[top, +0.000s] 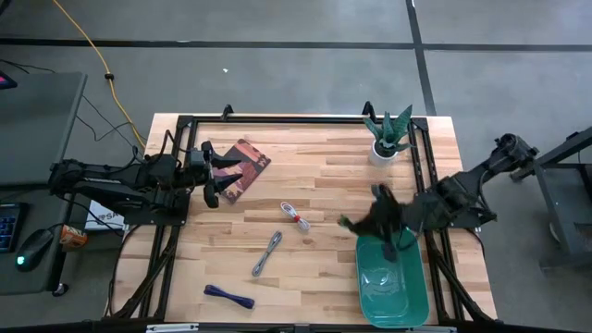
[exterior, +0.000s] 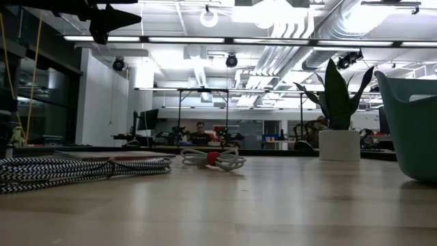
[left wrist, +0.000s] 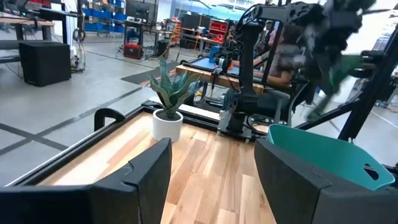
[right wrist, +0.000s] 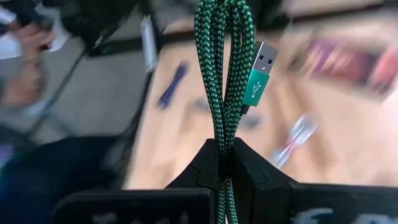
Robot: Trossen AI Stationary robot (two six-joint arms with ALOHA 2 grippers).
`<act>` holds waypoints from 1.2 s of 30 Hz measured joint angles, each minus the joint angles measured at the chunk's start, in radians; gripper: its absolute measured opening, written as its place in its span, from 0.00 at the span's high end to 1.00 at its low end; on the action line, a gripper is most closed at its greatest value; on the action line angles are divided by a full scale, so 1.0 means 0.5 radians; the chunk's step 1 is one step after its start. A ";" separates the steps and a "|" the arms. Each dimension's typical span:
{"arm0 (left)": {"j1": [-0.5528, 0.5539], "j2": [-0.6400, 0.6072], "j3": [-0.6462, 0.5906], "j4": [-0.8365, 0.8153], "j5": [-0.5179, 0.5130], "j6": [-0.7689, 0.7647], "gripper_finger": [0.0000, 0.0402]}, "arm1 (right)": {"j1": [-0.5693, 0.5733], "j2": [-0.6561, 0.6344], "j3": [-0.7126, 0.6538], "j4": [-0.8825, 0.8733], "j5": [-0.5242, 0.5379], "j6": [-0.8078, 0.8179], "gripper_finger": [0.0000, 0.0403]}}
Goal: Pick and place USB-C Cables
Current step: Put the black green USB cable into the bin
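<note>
The right gripper (right wrist: 227, 163), fingers clamped on the green cable (right wrist: 225, 74), hangs over the teal bin (top: 393, 282) for dropping it, while the left gripper (top: 222, 181) waits with fingers apart at the counter's (top: 324, 185) far left.

Right end effector (top: 370, 220) raised, fingers clamped tight. Left end effector (top: 215, 176) idle at table's left edge, fingers apart.

We see the green cable (right wrist: 225, 74) cut off by the right wrist picture's upper and lower edges, the table behind it smeared, and the right gripper (left wrist: 329, 31) blurred in the left wrist view.
</note>
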 joint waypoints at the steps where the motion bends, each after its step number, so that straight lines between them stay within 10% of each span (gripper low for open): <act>1: 0.000 0.000 0.000 0.000 0.000 -0.001 0.47 | 0.050 0.004 0.000 -0.069 -0.026 0.140 1.00; 15: 0.001 0.024 0.000 0.000 0.000 -0.001 0.47 | 0.551 0.237 0.001 -0.743 -0.251 1.644 1.00; 36: 0.001 0.035 0.000 0.002 -0.001 0.004 0.47 | 0.395 1.038 0.001 -0.839 -0.857 1.852 1.00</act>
